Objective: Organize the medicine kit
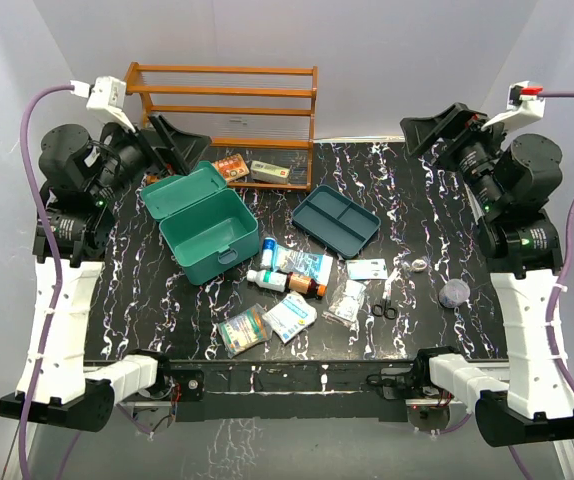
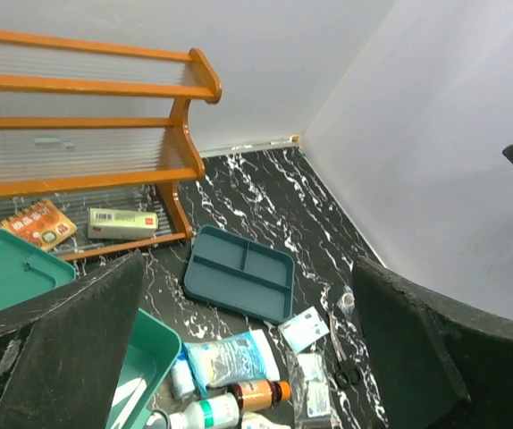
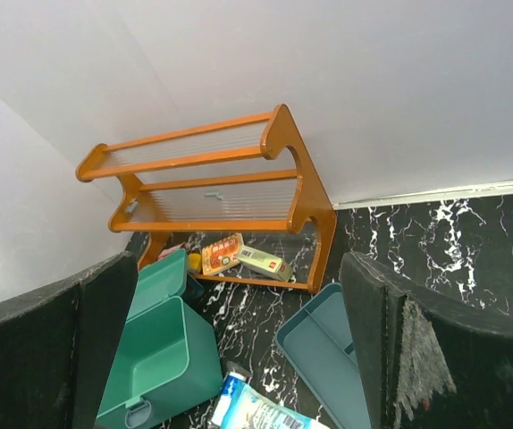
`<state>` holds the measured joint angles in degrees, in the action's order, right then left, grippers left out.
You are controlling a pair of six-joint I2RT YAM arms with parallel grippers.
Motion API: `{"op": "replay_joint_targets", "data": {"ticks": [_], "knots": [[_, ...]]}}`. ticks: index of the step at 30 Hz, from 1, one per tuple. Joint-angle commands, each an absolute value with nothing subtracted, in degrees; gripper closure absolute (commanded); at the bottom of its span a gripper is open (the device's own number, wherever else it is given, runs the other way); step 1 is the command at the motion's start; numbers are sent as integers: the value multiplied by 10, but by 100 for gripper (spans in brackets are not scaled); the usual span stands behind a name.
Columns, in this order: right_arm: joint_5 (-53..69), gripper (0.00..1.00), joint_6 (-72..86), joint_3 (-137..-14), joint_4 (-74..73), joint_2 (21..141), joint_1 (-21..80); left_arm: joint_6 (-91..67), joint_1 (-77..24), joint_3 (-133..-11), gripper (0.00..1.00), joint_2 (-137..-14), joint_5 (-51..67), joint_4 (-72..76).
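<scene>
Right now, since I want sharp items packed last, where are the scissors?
In the top view, the scissors lie right of centre, between a clear sachet and a round bluish object, well apart from the open medicine kit.

- Medicine kit (image 1: 207, 238): a teal-green rectangular plastic box with rounded corners. It stands upright on the black marbled table (image 1: 417, 200), left of centre.
- State: open. The hinged lid (image 1: 181, 190) is swung back toward the far left with its inner face upward, exposing the interior.
- Pose: turned diagonally, one corner toward the near edge. A small clasp (image 1: 229, 258) sits on the front wall.
- Position: just in front of the orange rack (image 1: 222, 70).
</scene>
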<state>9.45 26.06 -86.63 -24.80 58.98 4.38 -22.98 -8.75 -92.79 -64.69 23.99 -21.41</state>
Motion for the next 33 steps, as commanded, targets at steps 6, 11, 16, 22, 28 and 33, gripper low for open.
{"op": "replay_joint_targets", "data": {"ticks": [6, 11, 16, 22, 28, 33], "knots": [[65, 2, 289, -821, -218, 578, 40, -202, -115, -862, 1, -618, 291, -205], [102, 2, 297, -795, -212, 577, 40, -203, -143, -810, 1, -618, 300, -209], [184, 2, 283, -758, -213, 579, 40, -180, -168, -743, 1, -625, 340, -199], [196, 6, 284, -700, -250, 606, 40, -150, -242, -742, 1, -679, 304, -237], [210, 13, 308, -627, -236, 646, 73, -211, -282, -696, 1, -714, 254, -211], [126, 15, 312, -601, -230, 689, 181, -218, -303, -672, 5, -728, 198, -202]]}}
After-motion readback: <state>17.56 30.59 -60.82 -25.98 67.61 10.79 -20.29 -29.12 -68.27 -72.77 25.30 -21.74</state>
